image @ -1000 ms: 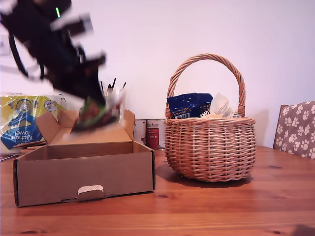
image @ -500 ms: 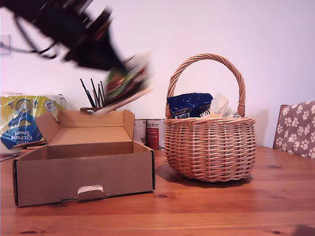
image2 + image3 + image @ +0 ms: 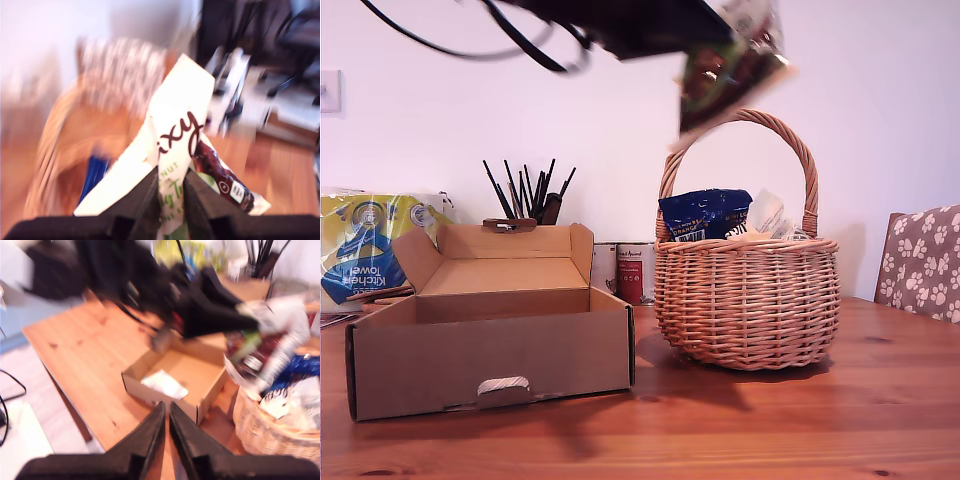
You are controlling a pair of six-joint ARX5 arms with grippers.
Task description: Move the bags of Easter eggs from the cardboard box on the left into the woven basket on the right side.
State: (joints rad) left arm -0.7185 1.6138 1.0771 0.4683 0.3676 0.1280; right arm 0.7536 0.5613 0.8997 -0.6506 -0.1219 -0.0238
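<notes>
My first gripper is shut on the green-and-white bag of Easter eggs. In the exterior view that gripper holds the bag in the air just above the arched handle of the woven basket. A dark blue bag and a white-grey bag stick up out of the basket. The cardboard box stands open at the exterior view's left. My second gripper hangs shut and holds nothing, high over the table, looking down on the box and the basket.
A flat white piece lies on the box floor. Behind the box are a kitchen towel pack, a pot of dark sticks and tins. A paw-print cushion is at the exterior view's right edge.
My first gripper has swung up and toward the exterior view's right with the green-and-white bag, from over the box to above the basket handle. Box and basket have not moved.
</notes>
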